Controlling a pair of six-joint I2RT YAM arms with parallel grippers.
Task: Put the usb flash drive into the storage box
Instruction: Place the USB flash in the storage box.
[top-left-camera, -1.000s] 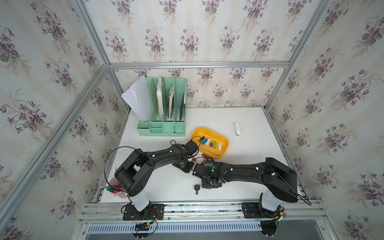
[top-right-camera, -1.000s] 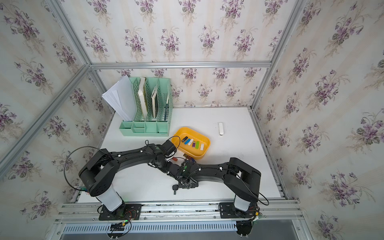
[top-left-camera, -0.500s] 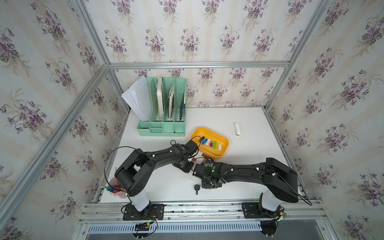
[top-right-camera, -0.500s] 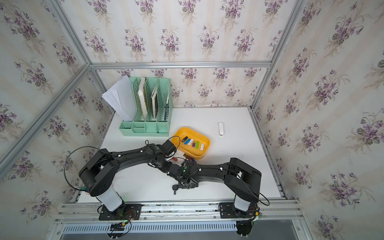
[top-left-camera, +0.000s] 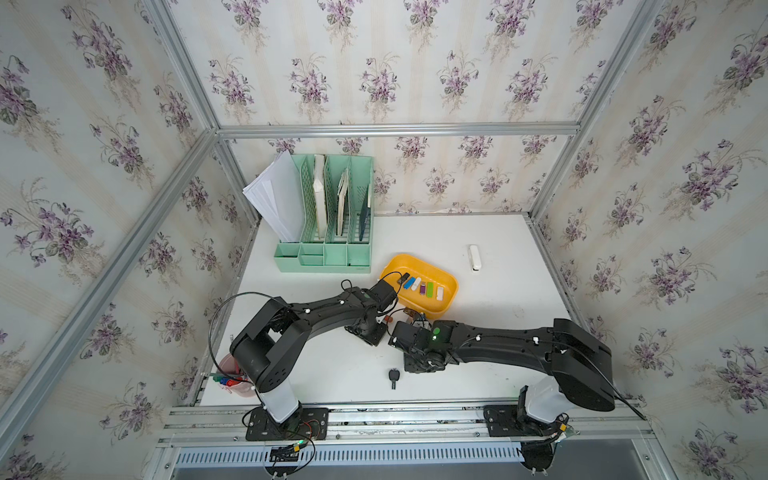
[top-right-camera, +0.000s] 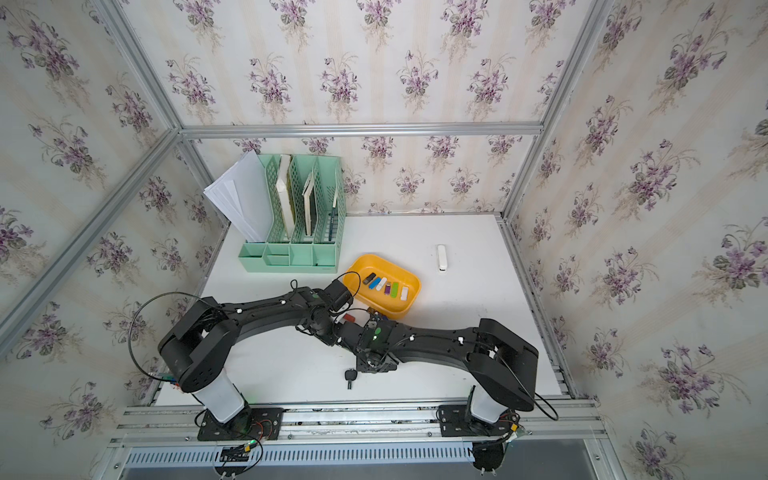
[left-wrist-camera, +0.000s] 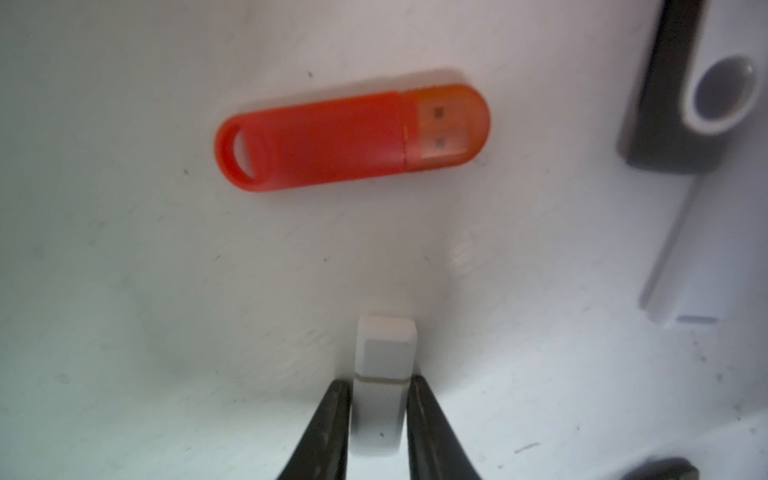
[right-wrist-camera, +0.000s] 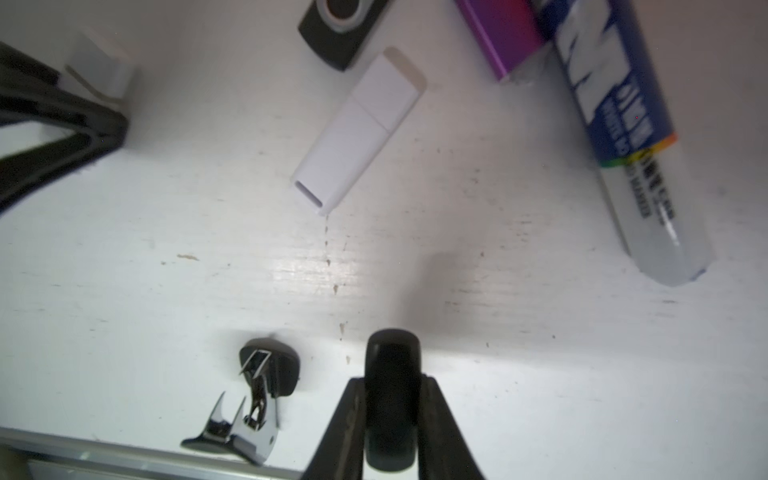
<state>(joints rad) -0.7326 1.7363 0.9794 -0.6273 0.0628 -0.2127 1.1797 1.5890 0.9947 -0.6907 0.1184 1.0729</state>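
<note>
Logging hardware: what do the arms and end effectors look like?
The left arm and right arm are black with boxy links on white cylindrical bases. Thin black cables loop along them; a green light glows near the right wrist. The left end effector and right end effector each have two slim, tapered black fingers.

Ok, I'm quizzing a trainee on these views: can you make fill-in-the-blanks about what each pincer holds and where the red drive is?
The left pincer is part open around a ___ flash drive.
The right pincer is shut on a ___ USB stick.
The red drive lies on the ___, outside the storage box.
Missing: white; black; table.
</note>
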